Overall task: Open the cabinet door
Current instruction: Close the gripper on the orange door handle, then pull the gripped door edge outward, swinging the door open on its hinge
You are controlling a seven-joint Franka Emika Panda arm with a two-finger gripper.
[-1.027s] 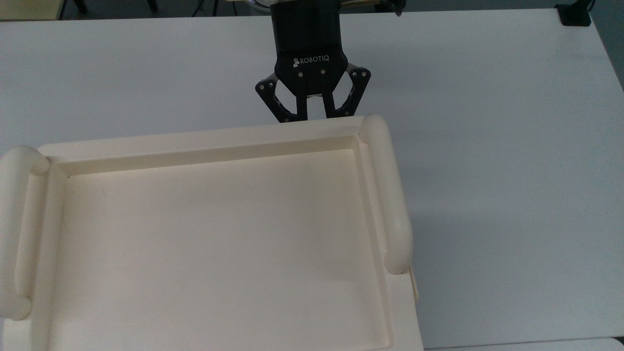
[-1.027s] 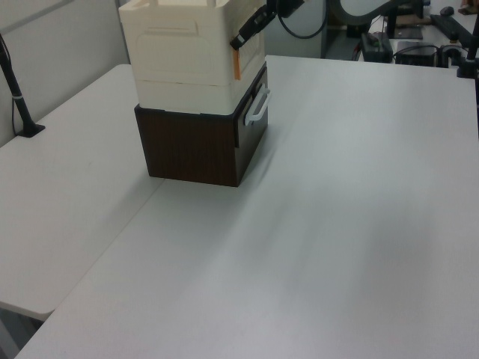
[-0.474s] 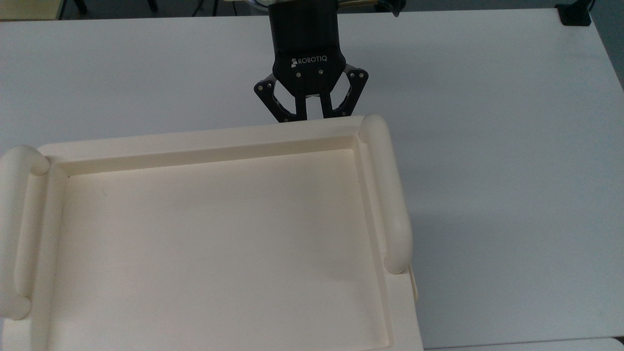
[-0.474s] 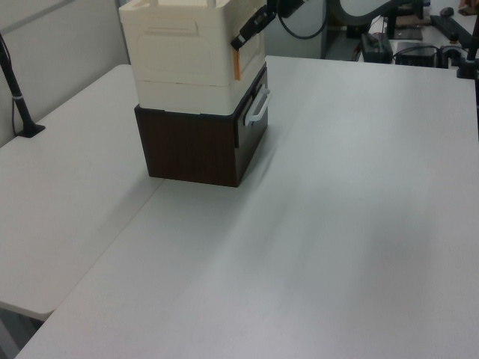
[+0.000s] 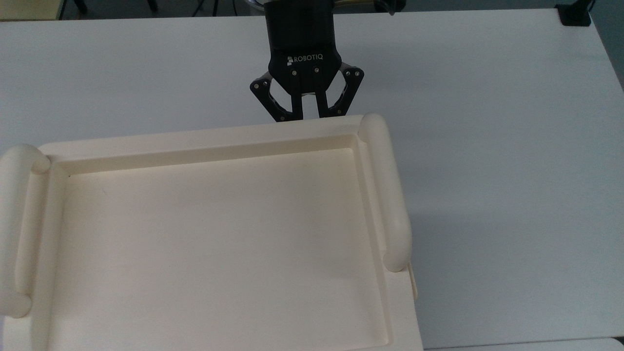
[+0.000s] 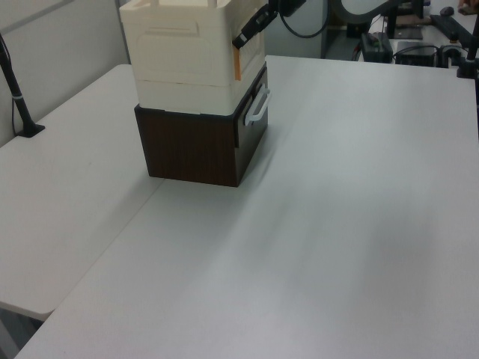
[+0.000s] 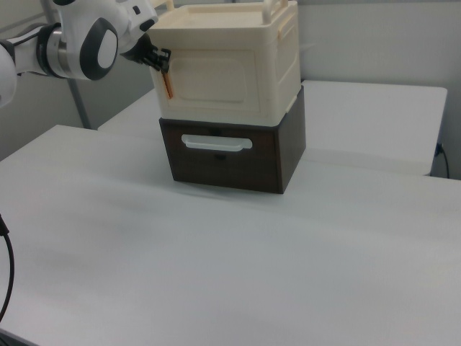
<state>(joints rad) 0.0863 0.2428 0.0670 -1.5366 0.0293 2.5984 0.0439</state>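
Note:
The cream cabinet (image 5: pixel 195 141) stands on a dark brown drawer box (image 7: pixel 230 162). Its recessed top tray takes up most of the top view. The cabinet door (image 7: pixel 220 86) is the flat front panel and lies flush with the cabinet. A slim orange handle (image 7: pixel 168 85) runs down the door's edge at the right view's left. My gripper (image 5: pixel 307 116) hangs just past the cabinet's far rim, and its fingertips drop out of sight below that rim. Its finger bars stand close together. In the right view the gripper (image 7: pixel 160 61) sits at the top of the orange handle (image 6: pixel 236 66), shut on it.
The brown drawer box has a white bar handle (image 7: pixel 216 142). The white table (image 5: pixel 512 170) spreads wide around the stack. A black clamp (image 5: pixel 575 14) sits at the far right corner. A black post (image 6: pixel 16 90) stands at the left view's left edge.
In the top view the gripper has hardly shifted, just barely left, and stays at the cabinet rim. The door still looks flush.

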